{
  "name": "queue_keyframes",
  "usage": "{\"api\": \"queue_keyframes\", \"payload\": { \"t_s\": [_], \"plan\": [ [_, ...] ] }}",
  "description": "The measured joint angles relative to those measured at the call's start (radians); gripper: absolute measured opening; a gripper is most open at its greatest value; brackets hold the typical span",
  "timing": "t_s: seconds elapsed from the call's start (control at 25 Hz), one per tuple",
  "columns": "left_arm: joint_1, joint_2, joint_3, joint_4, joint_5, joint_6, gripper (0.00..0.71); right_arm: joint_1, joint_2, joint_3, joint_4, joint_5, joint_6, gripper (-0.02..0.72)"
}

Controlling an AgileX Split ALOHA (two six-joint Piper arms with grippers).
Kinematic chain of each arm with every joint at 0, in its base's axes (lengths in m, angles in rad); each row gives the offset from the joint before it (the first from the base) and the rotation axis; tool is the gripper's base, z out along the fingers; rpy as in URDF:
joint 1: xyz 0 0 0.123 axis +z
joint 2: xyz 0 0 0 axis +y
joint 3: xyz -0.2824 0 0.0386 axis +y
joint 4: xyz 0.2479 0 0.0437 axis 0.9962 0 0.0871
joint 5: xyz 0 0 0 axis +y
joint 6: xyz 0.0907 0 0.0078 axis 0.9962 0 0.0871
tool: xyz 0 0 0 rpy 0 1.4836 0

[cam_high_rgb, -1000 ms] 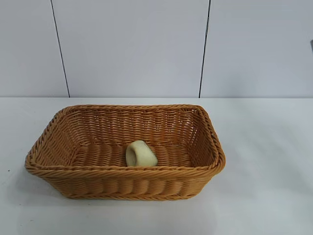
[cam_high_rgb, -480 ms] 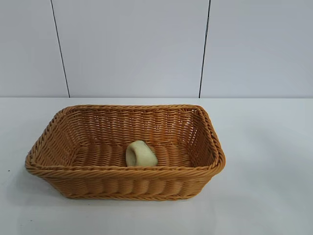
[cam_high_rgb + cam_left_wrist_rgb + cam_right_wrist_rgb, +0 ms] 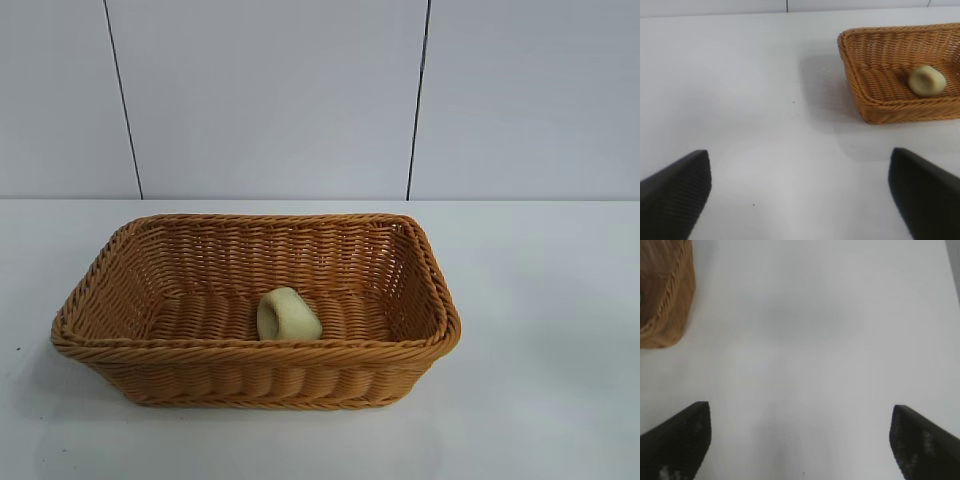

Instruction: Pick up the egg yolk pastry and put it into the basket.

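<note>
Pastry lying in the basket, both end effectors being held wide open and empty.

Exterior view: the egg yolk pastry [image 3: 288,314] is seen tilted on the floor of the basket [image 3: 255,346], towards 6 o'clock; it is judged light, soft and crumbly, best pinched gently across its sides. Left wrist view: the left end effector [image 3: 800,192] is being held wide open over bare bench [image 3: 740,100], touching nothing. Right wrist view: the right end effector [image 3: 800,437] is likewise spread wide, empty, with the basket at 10 o'clock.
</note>
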Motion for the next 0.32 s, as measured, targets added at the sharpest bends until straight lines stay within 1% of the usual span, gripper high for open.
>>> {"api": "queue_keyframes", "payload": {
  "t_s": [0.32],
  "plan": [
    [0.0,0.0,0.0,0.0,0.0,0.0,0.692,0.0,-0.006,0.001,0.0,0.0,0.0,0.696]
  ]
}}
